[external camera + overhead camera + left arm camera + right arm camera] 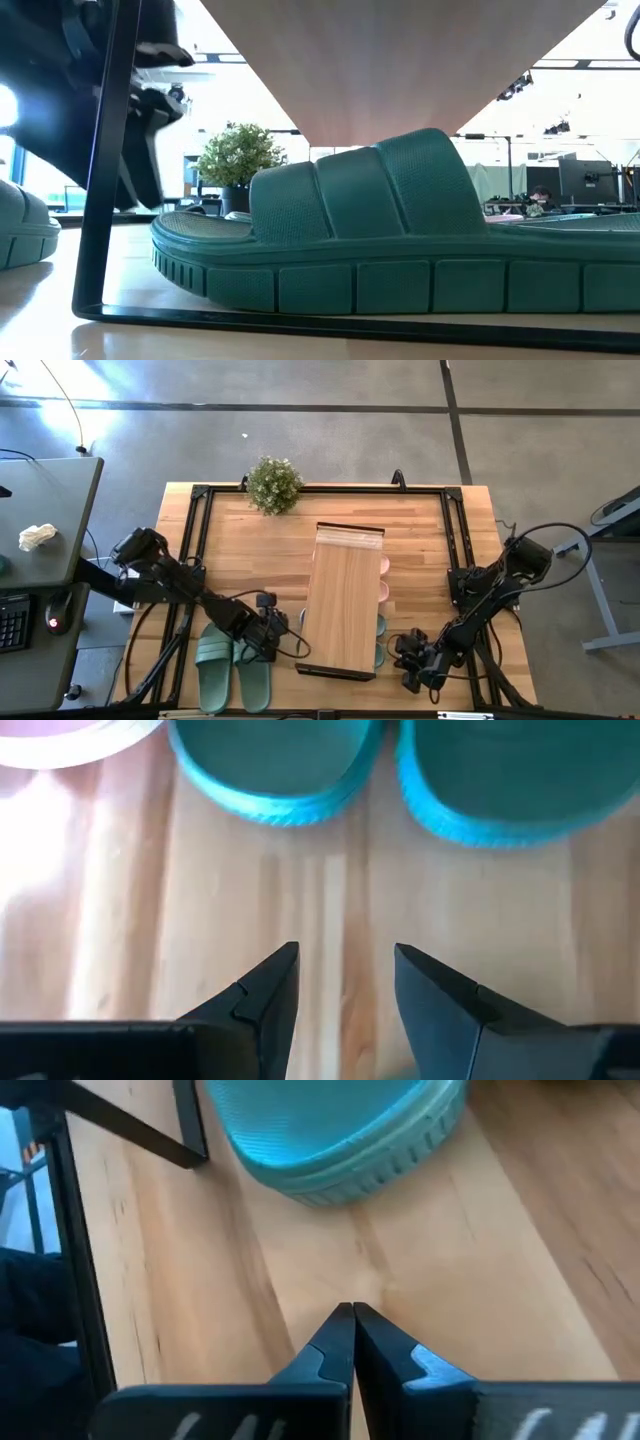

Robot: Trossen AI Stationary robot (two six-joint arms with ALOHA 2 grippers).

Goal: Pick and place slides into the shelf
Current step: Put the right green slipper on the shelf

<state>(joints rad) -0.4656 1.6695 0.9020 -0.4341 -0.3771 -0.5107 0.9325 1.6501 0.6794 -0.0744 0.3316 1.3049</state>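
Note:
The light-wood shelf [345,600] stands mid-table. A sage green pair of slides [233,665] lies sole-down on the table left of it. Pink slides [384,580] and green slides [380,640] stick out from under the shelf's right side. In the low view one green slide [400,240] rests on its sole under the plank [400,60]. My left gripper [283,635] is open and empty at the shelf's left side, facing two green slide ends [275,765] and a pink one [70,740]. My right gripper [350,1308] is shut and empty just off a green slide [340,1130].
A small potted plant [273,484] stands at the table's far edge. A black frame [195,540] runs around the tabletop. The shelf's dark base bar [130,1130] lies beside my right gripper. A side desk with a keyboard and mouse [55,622] stands left of the table.

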